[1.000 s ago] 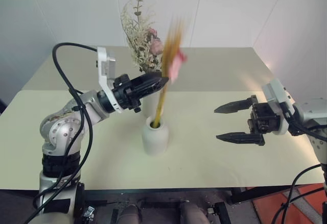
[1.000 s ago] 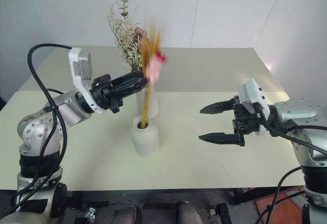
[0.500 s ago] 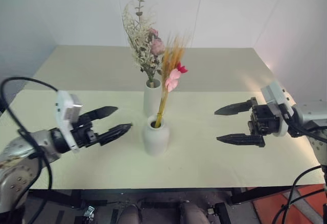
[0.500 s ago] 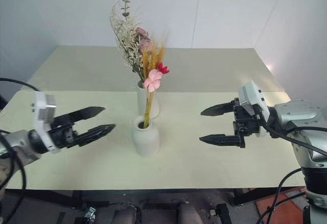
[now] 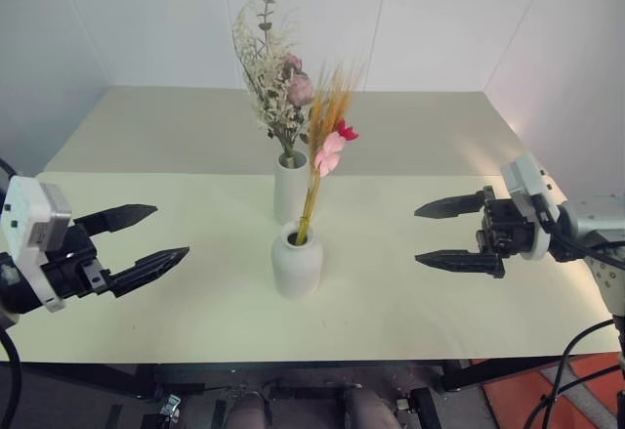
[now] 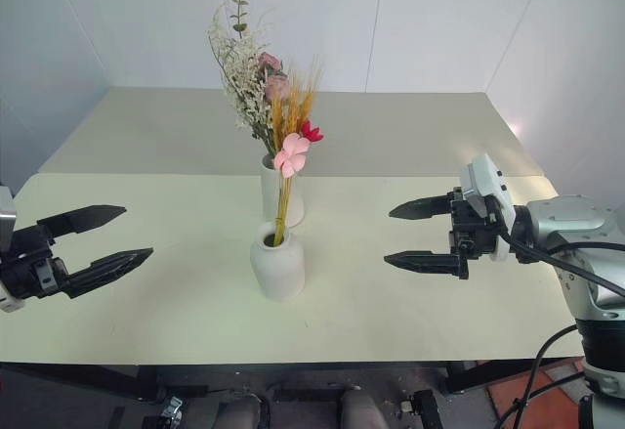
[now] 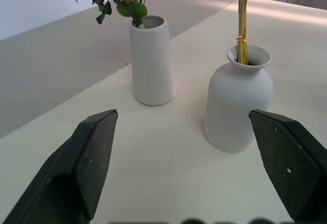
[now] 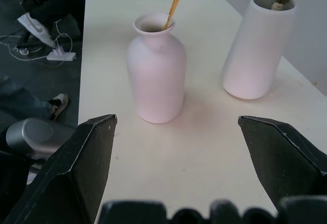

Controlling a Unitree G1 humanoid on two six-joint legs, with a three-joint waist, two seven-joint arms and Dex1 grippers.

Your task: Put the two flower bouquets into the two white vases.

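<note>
With the bushy bouquet [image 5: 275, 87] sitting in the taller vase [image 5: 290, 187] and the wheat-like bunch [image 5: 325, 136] in the rounder vase [image 5: 297, 259], we are holding the left pincer [image 5: 139, 240] and right pincer [image 5: 451, 234] wide and empty over the worktop [image 5: 391, 302], judging nothing remains but resting.

My head cameras look forward and down over the counter [image 5: 410, 292], taking in the whole top from above. Each wrist camera sits low and close, looking slantwise down between my gripper's fingers. All views share the short vase [image 7: 237, 99] and the tall vase [image 7: 152, 60].
</note>
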